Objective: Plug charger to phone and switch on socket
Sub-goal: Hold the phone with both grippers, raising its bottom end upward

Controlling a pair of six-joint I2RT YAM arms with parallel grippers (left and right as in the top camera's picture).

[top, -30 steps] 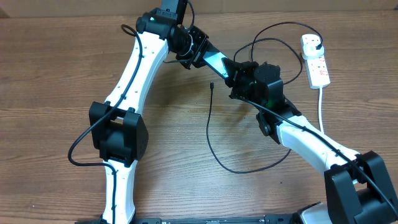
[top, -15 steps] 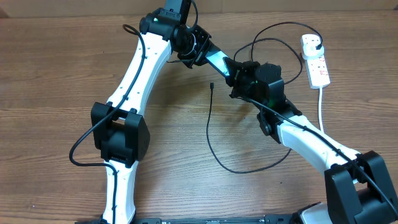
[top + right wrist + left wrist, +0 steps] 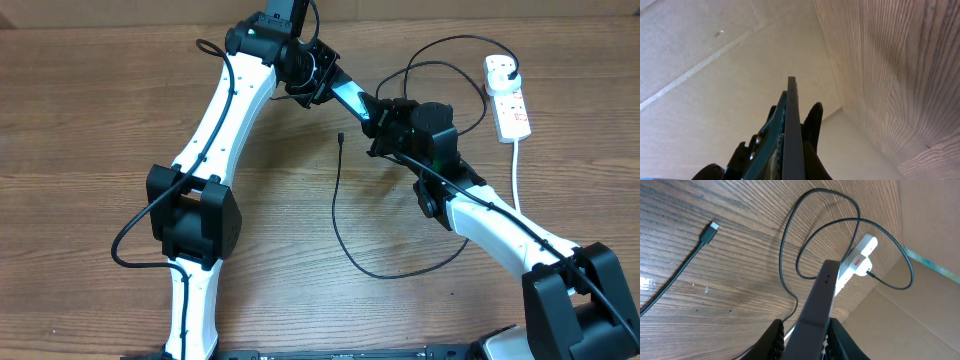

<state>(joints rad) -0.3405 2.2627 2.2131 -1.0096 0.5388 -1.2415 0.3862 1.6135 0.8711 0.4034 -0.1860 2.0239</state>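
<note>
- The socket (image 3: 507, 95) lies at the upper right of the overhead view on the wooden table (image 3: 80, 150). A white plug (image 3: 508, 68) sits in its top end, and its white cord (image 3: 516, 175) trails down the frame.
- The charger (image 3: 336, 190) loops from that plug across the upper centre, then curves down and back up. Its connector tip (image 3: 341, 136) lies free on the wood just below the phone, touching nothing.
- The phone (image 3: 350, 100) hangs above the table in the upper centre, tilted, with each end at a gripper.
- A pale cardboard wall (image 3: 930, 230) stands behind the socket.
- The left gripper (image 3: 322, 82) reaches in from the upper left. In the left wrist view its fingers (image 3: 775, 339) are closing on the phone edge-on.
- The right gripper (image 3: 378, 115) comes up from the lower right and meets the phone's lower end. Its jaws look closed on that end.
</note>
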